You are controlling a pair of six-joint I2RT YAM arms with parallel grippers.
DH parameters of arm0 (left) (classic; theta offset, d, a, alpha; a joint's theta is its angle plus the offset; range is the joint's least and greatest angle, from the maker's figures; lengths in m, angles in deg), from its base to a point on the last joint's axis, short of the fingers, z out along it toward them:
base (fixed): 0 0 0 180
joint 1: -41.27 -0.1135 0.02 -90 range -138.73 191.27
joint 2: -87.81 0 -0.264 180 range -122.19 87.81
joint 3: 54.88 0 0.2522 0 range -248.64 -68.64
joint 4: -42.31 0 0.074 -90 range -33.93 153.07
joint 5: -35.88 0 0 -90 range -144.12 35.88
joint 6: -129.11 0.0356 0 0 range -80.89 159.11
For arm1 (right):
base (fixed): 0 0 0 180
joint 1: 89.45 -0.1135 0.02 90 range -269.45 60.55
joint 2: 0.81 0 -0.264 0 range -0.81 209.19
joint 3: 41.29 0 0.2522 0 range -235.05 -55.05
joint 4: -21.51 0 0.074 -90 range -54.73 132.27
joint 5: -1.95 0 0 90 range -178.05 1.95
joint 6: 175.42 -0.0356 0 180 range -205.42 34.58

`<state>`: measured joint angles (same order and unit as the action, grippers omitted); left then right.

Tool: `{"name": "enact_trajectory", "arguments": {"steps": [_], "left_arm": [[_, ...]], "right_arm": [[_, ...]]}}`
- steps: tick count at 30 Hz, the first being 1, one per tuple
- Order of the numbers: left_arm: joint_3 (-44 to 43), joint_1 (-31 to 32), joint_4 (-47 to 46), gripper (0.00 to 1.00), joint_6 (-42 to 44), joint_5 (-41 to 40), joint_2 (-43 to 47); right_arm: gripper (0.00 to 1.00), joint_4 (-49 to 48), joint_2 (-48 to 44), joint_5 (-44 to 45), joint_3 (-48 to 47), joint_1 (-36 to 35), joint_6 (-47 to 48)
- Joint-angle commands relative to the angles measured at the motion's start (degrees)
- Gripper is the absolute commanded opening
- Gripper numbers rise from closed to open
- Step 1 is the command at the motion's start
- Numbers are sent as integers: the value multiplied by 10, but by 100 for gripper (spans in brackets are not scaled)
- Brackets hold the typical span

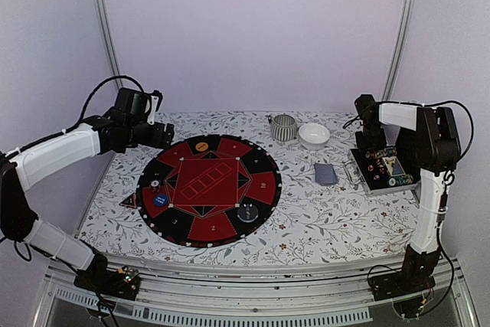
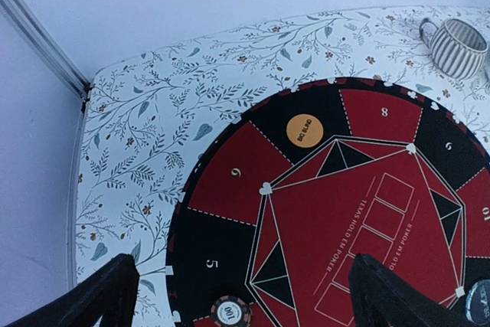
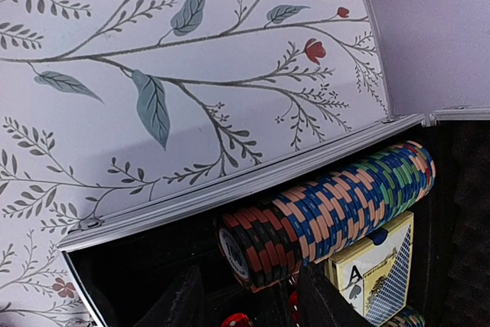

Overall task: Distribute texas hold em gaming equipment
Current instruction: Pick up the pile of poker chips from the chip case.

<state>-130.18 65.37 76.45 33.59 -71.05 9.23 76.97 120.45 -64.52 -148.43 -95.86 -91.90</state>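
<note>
Four chips are already sitting on the round mat [image 1: 207,189]: an orange chip [image 1: 201,145] at twelve o'clock, a chip marked 100 [image 1: 155,184] at nine, a blue chip [image 1: 161,200] at eight and a dark chip [image 1: 247,213] at five. The deck of cards [image 1: 325,173] is lying face down on the desk [image 1: 321,227], just off the mat at three o'clock.

I am holding the right hand [image 3: 249,304] down inside the open case [image 3: 230,193], farther out at three, with its fingers [image 3: 180,300] flanking the near end of the row of chips [image 3: 329,212]. I cannot tell whether they are pinching it or only bracketing it. The left hand [image 2: 245,304] is hovering spread wide and carrying nothing over the mat's eleven o'clock edge.

I am judging the risk to be in that case. The row is packed tight, so a squeeze on its end may be dragging out several chips at once, or tipping them loose to roll. A finger may also be snagging on the card box [image 3: 379,266] alongside, or on the case rim on the way up.
</note>
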Motion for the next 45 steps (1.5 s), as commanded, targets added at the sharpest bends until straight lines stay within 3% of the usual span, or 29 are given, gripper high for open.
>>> {"name": "enact_trajectory", "arguments": {"steps": [1, 10, 17, 29, 39, 45], "left_arm": [[-18, -7, -16, 98, 20, 11, -18], [-1, -15, -25, 98, 21, 20, -14], [2, -17, -25, 98, 21, 22, -16], [3, -21, -25, 98, 21, 39, -17], [1, -23, -23, 98, 20, 57, -25], [0, -23, -20, 98, 21, 66, -29]], "right_arm": [[44, 7, 25, 18, -20, 2, 2], [42, 6, 44, 17, -21, 7, 9], [32, -2, 28, -51, -14, 0, 13], [32, -8, -1, -13, 15, -16, 11], [44, 3, 6, 85, 2, -16, 7], [50, 6, 15, 93, -9, -16, 10]]}}
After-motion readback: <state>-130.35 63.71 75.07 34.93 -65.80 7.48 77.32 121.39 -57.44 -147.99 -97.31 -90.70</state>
